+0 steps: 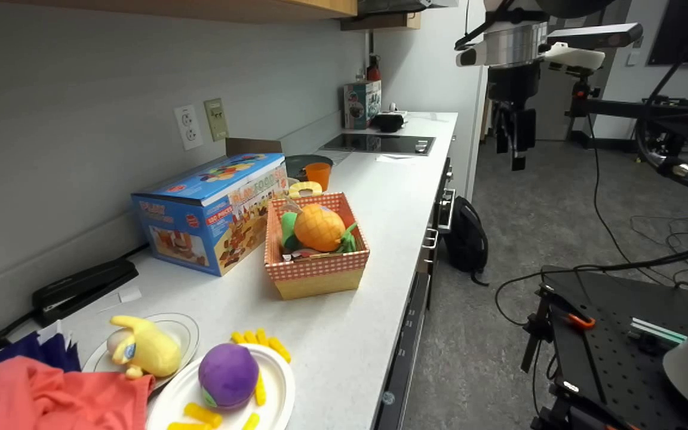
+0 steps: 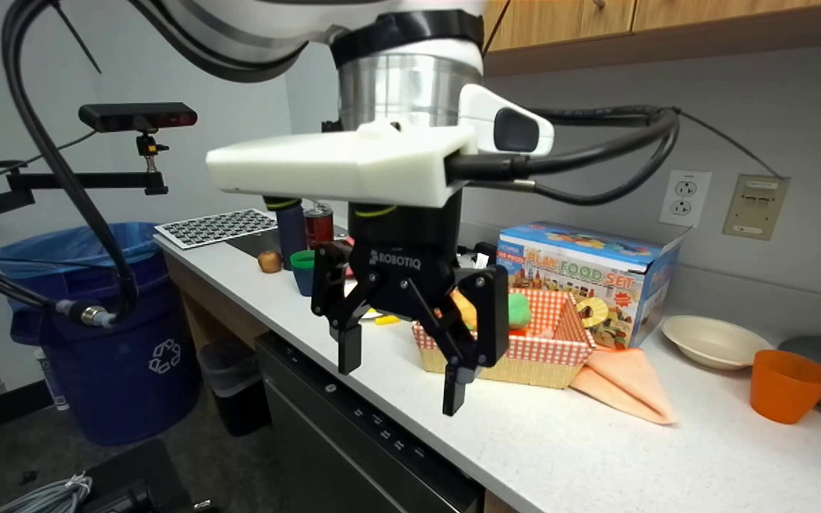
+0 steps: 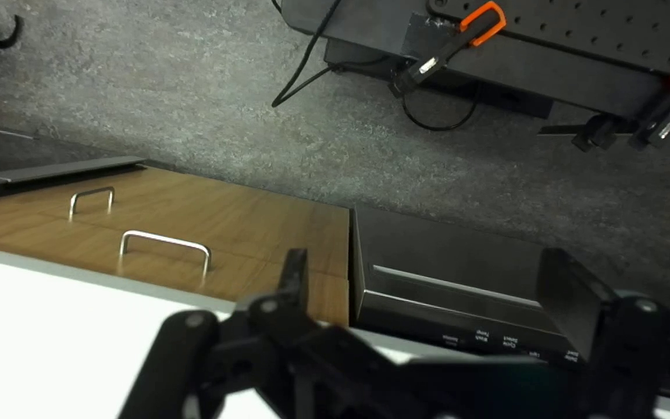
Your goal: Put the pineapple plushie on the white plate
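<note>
The pineapple plushie [image 1: 320, 228], orange-yellow with green leaves, lies in a basket with a red checked lining [image 1: 314, 263] on the counter. In an exterior view my gripper partly hides the plushie [image 2: 465, 311] and the basket [image 2: 524, 367]. The white plate [image 1: 282, 382] lies near the counter's front edge and holds a purple ball [image 1: 229, 375] and yellow stick pieces. My gripper [image 2: 403, 367] is open and empty in the air, apart from the basket; it also shows in an exterior view [image 1: 512, 143]. The wrist view shows its spread fingers [image 3: 431, 288] above the counter edge; plushie and plate are out of that view.
A green toy [image 1: 289, 230] lies beside the plushie in the basket. A play food box [image 1: 218, 209] stands behind the basket by the wall. A pale yellow plush [image 1: 150, 349] sits on a clear plate beside the white plate. An orange cup [image 2: 788, 385] and bowl [image 2: 717, 342] stand farther along.
</note>
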`<state>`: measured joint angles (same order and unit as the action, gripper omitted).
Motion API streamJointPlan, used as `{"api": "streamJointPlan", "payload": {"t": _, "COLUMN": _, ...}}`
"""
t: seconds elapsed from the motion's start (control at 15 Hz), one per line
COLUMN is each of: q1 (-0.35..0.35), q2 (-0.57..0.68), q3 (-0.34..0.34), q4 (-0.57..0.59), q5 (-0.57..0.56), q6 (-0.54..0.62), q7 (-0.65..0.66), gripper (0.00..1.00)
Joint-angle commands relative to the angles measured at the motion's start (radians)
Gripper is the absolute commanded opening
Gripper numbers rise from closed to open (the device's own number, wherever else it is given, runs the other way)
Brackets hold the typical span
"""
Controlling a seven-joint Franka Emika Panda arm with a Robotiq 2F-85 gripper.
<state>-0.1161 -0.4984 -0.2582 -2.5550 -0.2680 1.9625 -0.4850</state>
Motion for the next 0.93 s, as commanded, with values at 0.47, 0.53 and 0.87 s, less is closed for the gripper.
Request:
{"api": "streamJointPlan", "payload": {"t": 0.47, "q1": 0.114, "q2": 0.318, "q3": 0.121, "q4": 0.339, "q5": 0.124, "q6": 0.103, "q7": 0.021, "gripper": 1.00}}
{"api": "streamJointPlan", "payload": {"t": 0.53, "q1": 0.116, "q2": 0.347, "q3": 0.133, "q4": 0.366, "q5": 0.128, "q6": 0.116, "q7": 0.028, "gripper": 1.00}}
{"api": "streamJointPlan", "payload": {"t": 0.87, "q1": 0.117, "q2": 0.511, "q3": 0.190, "q4": 0.501, "q5": 0.146, "q6": 0.226, "q7": 0.061, "gripper": 1.00}}
